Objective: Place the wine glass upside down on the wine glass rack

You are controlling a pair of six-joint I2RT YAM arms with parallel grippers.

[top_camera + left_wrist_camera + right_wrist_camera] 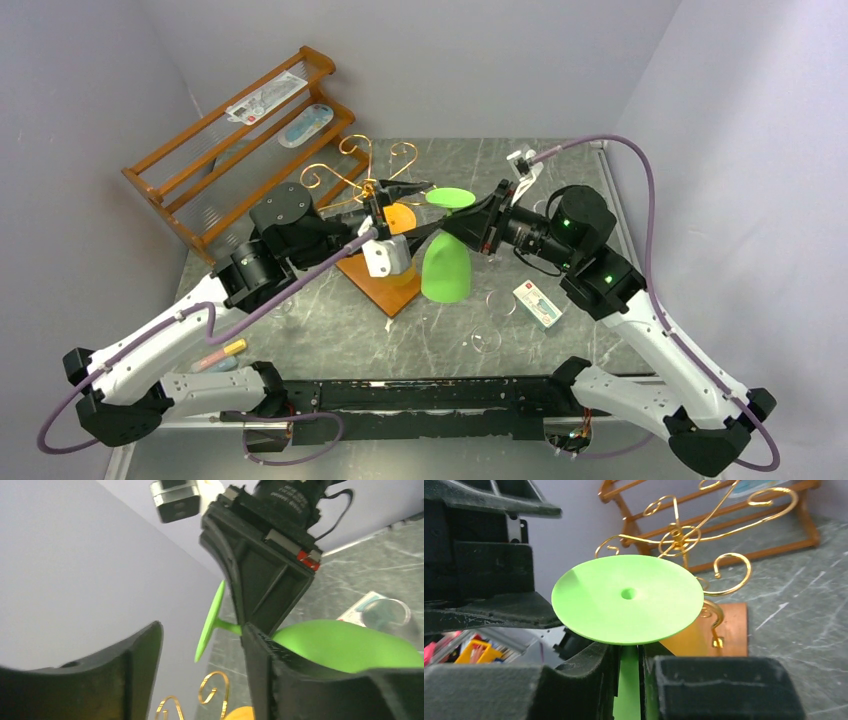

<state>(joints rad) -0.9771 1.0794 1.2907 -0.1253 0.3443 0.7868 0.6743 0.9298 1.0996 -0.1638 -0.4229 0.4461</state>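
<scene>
In the top view, the right gripper [450,228] pinches the stem of the green wine glass [445,272]. The glass is upside down, foot on top and bowl hanging below, lifted above the grey marble table [560,170]. It is just to the right of the wine glass rack [352,166], whose gold scroll arms rise from an orange-brown wooden base [385,288]. The left gripper [420,207] is beside the rack post with its jaws spread. It points at the glass, and I cannot tell if it touches it. A stepped wooden shelf [240,140] stands at the far left corner. A small card packet [537,303] and a clear glass [485,340] lie on the table at the right.

In the left wrist view, the 2 left fingers [125,680] are wide apart. Beyond them the right gripper closes on the green stem, the foot to its left and the bowl to its right. 2 gold curls show at the bottom.

In the right wrist view, the stem is held tight between the right fingers [724,690]. The round foot is in front of the gold arms; contact with them I cannot tell.
</scene>
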